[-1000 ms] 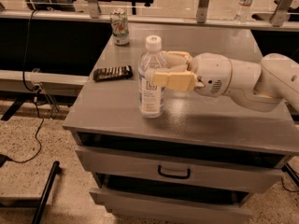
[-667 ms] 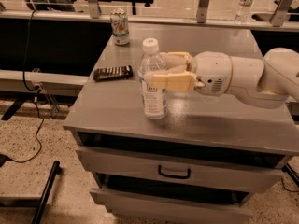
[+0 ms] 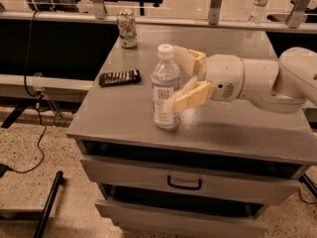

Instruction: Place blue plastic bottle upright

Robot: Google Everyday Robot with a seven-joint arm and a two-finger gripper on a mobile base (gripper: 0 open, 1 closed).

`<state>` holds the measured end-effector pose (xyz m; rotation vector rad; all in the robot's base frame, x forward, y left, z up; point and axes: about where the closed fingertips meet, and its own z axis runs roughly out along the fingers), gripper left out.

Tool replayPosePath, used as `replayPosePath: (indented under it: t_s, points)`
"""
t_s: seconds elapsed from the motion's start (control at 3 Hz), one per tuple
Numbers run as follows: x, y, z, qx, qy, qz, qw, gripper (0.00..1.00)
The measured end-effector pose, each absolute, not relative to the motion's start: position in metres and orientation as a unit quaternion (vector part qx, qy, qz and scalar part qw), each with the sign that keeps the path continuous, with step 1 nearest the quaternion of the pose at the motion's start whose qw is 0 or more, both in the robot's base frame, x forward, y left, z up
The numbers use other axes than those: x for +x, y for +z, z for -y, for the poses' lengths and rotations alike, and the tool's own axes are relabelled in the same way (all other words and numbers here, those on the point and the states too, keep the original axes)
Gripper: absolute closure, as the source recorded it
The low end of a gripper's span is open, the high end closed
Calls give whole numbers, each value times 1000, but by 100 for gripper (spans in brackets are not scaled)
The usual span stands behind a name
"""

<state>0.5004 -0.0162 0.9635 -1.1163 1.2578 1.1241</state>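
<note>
The blue plastic bottle (image 3: pixel 165 89), clear and ribbed with a white cap and a blue-and-white label, stands upright on the grey cabinet top (image 3: pixel 237 128) near its front edge. My gripper (image 3: pixel 175 79) reaches in from the right at bottle height. Its two tan fingers are spread to either side of the bottle. One finger (image 3: pixel 189 58) is behind it near the neck, and the other finger (image 3: pixel 192 96) is in front of its lower body. The gripper looks open, with the bottle resting on its own base.
A green-and-white soda can (image 3: pixel 127 29) stands at the back left of the top. A dark flat packet (image 3: pixel 119 77) lies left of the bottle. A small clear bottle (image 3: pixel 260 4) stands far back right. Drawers with a black handle (image 3: pixel 184 183) sit below.
The fingers were clamped on the bottle's upper body and have now spread apart. The bottle has settled slightly lower and stands on the cabinet top.
</note>
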Motion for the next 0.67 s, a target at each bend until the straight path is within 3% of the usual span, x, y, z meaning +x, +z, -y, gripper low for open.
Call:
replayPosePath:
  t_s: [0.67]
  points:
    - [502,971,21,-488,453,-529,526,0]
